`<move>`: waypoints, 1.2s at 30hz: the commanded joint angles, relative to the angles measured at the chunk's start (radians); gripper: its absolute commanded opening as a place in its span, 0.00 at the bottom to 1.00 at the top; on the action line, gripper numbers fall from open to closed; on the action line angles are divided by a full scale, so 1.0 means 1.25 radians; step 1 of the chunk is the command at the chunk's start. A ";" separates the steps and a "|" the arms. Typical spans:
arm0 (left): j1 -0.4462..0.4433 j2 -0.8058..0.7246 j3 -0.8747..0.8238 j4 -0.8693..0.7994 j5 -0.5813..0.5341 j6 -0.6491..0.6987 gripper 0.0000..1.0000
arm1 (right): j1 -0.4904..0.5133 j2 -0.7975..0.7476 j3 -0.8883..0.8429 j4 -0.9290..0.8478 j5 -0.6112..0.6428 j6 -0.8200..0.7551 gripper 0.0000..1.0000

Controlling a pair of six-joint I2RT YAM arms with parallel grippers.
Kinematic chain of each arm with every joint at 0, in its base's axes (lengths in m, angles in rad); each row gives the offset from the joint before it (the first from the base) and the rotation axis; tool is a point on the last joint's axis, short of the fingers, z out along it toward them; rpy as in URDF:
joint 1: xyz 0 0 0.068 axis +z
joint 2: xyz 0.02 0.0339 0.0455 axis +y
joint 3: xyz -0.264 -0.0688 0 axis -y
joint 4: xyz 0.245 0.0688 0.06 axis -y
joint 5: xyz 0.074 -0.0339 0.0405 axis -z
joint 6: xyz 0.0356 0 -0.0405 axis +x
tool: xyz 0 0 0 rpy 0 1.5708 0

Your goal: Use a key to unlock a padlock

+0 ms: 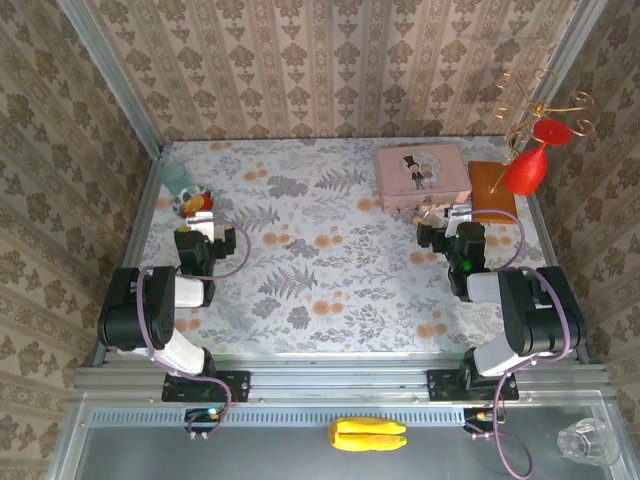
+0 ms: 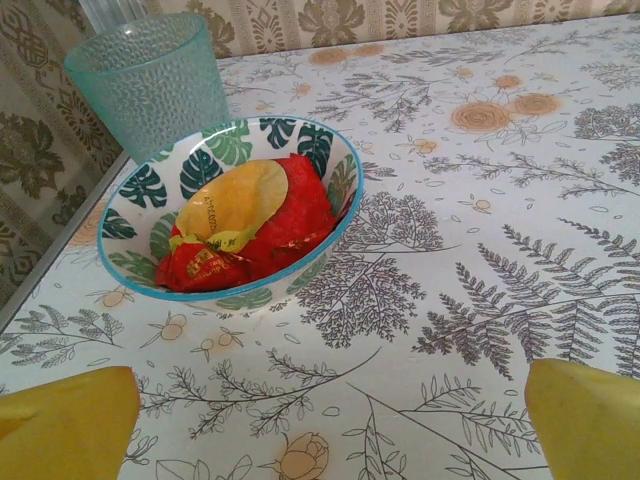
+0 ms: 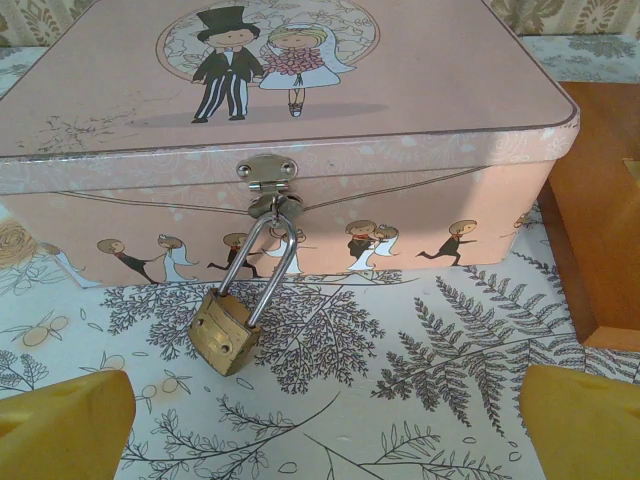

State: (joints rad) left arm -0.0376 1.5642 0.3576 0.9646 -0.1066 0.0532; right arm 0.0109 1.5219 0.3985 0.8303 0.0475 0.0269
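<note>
Two claws, left claw (image 2: 325, 425) and right claw (image 3: 322, 425), gape wide, empty. Padlock (image 3: 225, 335) on tin hasp (image 3: 268, 172): small, rigid, likely slick; grip brass body.

tin (image 3: 420, 110) cropped left, padlock (image 3: 225, 335) keyhole seemingly hidden

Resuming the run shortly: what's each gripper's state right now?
Left gripper: open, holding nothing.
Right gripper: open, empty, facing the padlock.
</note>
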 commanded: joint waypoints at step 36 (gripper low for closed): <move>0.037 -0.008 0.007 0.000 0.075 -0.016 1.00 | 0.002 0.004 0.011 0.008 0.009 0.003 1.00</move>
State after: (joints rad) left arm 0.0021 1.5642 0.3626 0.9428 -0.0528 0.0513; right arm 0.0109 1.5219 0.3981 0.8303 0.0475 0.0273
